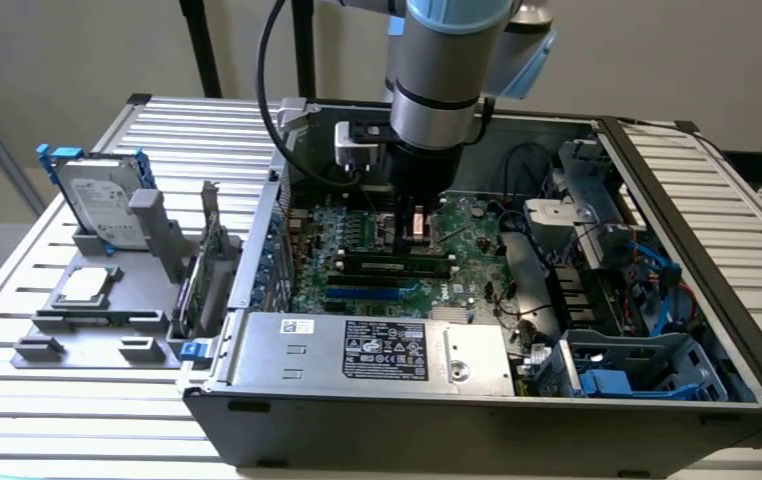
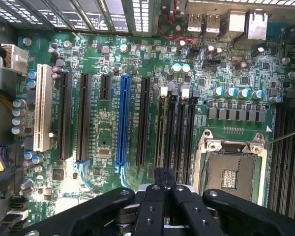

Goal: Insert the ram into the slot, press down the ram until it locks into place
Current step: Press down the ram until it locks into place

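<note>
Exterior view, read from its left to its right.

- Slatted desk [image 1: 8,330] carries a grey parts fixture [image 1: 88,335]. A hard drive [image 1: 94,198] stands upright in it and a square processor chip [image 1: 84,288] lies flat. I judge these are parked there to stay out of the work.
- Upright grey expansion card [image 1: 208,265] stands at the fixture's edge, just beside the case wall. It is outside the board area, so it is no obstruction.
- Open computer case [image 1: 488,425] lies on its side, motherboard facing up, which gives access from above. The power supply [image 1: 368,350] fills the near edge.
- The ram [image 1: 392,265] lies lengthwise in the slot [image 1: 341,268], between neighbouring black slots and just behind the shorter blue slot [image 1: 370,293]. It looks level. I cannot tell whether the end latches have closed.
- The tool [image 1: 415,222] hangs from the arm [image 1: 441,70], low inside the case and just behind the ram. I cannot tell whether it touches the ram.
- In the wrist view the tool [image 2: 162,181] has its fingers [image 2: 152,201] together with nothing visible between them. This suits pushing rather than carrying.
- Below the tool are parallel black slots [image 2: 179,132], with the processor socket [image 2: 231,169] beside them.
- Loose cables [image 1: 541,165] and the blue drive cage [image 1: 635,365] crowd the case's right side. They are to the right of the arm and clear of the slot.
</note>
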You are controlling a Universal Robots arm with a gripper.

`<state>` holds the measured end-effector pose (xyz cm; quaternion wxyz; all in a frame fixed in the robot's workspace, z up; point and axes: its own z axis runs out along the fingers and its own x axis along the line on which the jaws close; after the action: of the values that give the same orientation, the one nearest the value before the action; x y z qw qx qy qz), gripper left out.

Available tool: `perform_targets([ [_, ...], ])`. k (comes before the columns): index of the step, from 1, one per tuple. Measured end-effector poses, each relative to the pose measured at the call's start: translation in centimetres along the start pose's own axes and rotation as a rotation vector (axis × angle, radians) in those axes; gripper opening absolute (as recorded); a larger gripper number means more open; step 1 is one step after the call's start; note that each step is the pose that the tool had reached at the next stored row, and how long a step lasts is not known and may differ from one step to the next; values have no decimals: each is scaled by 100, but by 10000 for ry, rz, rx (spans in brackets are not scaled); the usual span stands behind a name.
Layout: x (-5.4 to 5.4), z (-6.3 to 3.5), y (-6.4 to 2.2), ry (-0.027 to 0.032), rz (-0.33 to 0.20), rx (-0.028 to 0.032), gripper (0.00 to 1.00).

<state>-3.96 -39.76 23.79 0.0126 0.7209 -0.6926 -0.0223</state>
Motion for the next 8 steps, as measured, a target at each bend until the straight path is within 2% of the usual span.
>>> perform_targets([
  [8,-6,85,0,14,0,-3,11],
])
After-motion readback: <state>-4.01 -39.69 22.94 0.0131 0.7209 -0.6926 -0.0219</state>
